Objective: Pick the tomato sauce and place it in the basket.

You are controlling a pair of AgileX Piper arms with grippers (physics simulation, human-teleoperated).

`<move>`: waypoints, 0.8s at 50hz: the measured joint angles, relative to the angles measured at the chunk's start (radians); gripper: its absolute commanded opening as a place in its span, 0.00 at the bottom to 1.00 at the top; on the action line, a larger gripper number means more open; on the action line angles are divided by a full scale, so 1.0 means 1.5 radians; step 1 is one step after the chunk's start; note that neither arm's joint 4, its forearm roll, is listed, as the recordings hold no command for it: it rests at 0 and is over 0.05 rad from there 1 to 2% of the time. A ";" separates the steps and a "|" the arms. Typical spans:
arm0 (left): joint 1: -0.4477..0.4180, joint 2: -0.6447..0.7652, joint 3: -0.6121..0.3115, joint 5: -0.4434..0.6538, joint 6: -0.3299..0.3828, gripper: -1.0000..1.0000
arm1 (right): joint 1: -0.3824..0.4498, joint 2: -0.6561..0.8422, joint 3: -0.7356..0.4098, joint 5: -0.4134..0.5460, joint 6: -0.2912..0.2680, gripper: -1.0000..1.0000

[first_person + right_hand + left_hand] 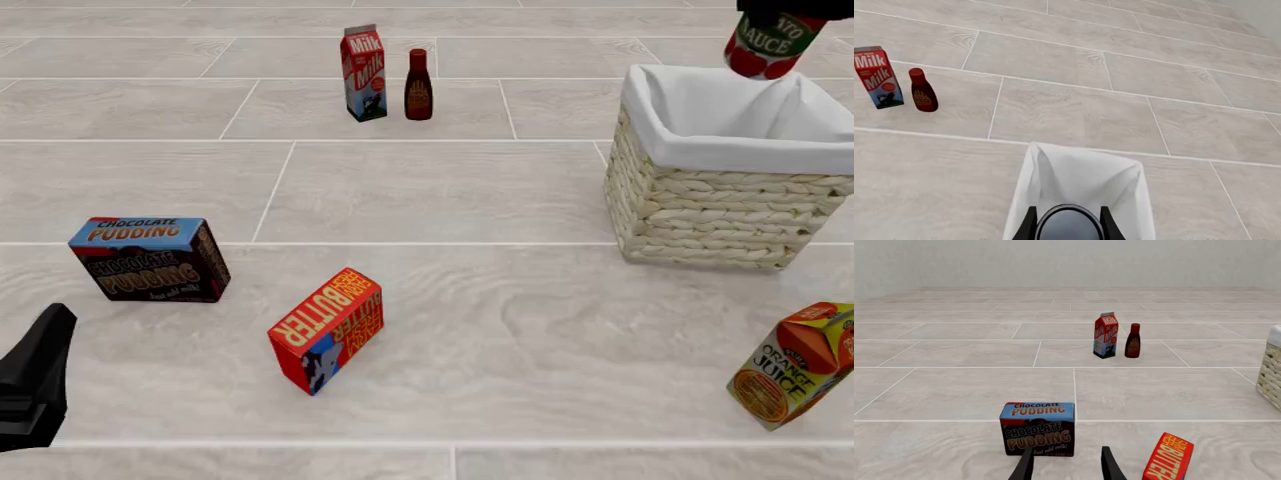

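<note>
A bare simulated test scene, no real room: pale tile-patterned tabletop (pixel 427 190), blank grey wall (pixel 1067 262), scattered grocery packages like the milk carton (pixel 363 59).

milk carton (pixel 363 72) beside dark bottle (pixel 418 85)

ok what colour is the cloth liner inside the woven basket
White, over the cream woven wicker basket; the white cloth liner shows best in the front view.

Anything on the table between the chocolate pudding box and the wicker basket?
Front view: only the tilted red butter box, slightly nearer the camera than the line from the chocolate pudding box to the cream wicker basket; otherwise bare tiled table.
</note>
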 measured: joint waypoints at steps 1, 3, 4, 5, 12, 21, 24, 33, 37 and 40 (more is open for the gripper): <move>0.000 0.000 0.000 0.000 0.000 1.00 | -0.001 0.002 0.001 -0.002 0.000 0.00; 0.000 0.000 0.000 0.000 0.000 1.00 | -0.002 0.007 0.002 -0.005 0.000 0.00; 0.000 0.000 0.000 0.000 0.000 1.00 | -0.003 0.009 0.003 -0.006 0.001 0.00; 0.000 0.000 0.000 0.000 0.000 1.00 | -0.004 0.012 0.004 -0.008 0.001 0.00; 0.000 0.000 0.000 0.000 0.000 1.00 | -0.009 0.027 0.005 -0.017 0.002 0.00; 0.000 0.000 0.000 0.000 0.000 1.00 | -0.015 0.047 -0.002 -0.022 0.004 0.00; 0.000 0.000 0.000 0.000 0.000 1.00 | -0.016 0.054 -0.005 -0.024 0.005 0.00; 0.000 0.000 0.000 0.000 0.000 1.00 | -0.021 0.075 -0.009 -0.032 0.005 0.00; 0.000 0.000 0.000 0.000 0.000 1.00 | -0.023 0.084 -0.011 -0.034 0.005 0.00; 0.000 0.000 0.000 0.000 0.000 1.00 | -0.025 0.091 -0.013 -0.036 0.005 0.00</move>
